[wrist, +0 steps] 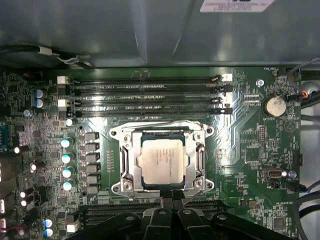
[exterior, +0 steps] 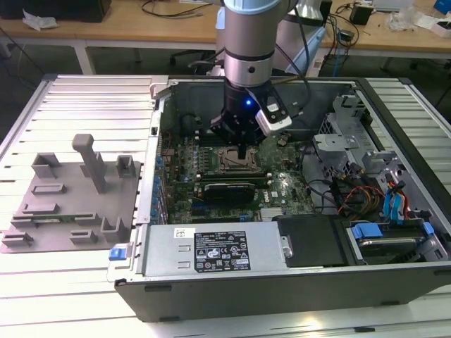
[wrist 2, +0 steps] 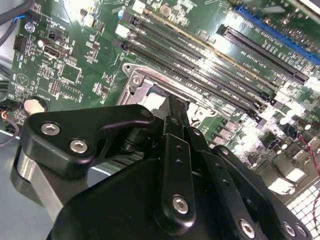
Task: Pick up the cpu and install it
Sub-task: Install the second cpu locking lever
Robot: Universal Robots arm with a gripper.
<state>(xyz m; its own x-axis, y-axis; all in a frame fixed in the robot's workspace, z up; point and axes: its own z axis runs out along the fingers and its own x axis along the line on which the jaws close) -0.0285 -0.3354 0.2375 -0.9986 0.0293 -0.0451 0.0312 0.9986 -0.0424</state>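
Note:
The cpu [wrist: 164, 161], a pale silvery square chip, lies flat inside the metal socket frame [wrist: 122, 170] on the green motherboard [wrist: 250, 125]. In the first wrist view my gripper [wrist: 173, 196] is at the socket's edge, beside the chip, with its two black fingers pressed together and nothing between them. In the second wrist view the gripper [wrist 2: 176, 107] covers much of the socket, and a pale corner of the cpu [wrist 2: 155, 102] shows beside the fingers. In the exterior view the gripper [exterior: 242, 151] reaches down into the open computer case, over the socket [exterior: 229, 161].
Memory slots [wrist: 145, 95] run along two opposite sides of the socket. A power supply [exterior: 211, 250] fills the case's near side, and a drive cage [exterior: 345, 141] and cables [exterior: 352, 193] sit at the exterior view's right. A grey fixture tray [exterior: 67, 197] with posts lies outside the case at its left.

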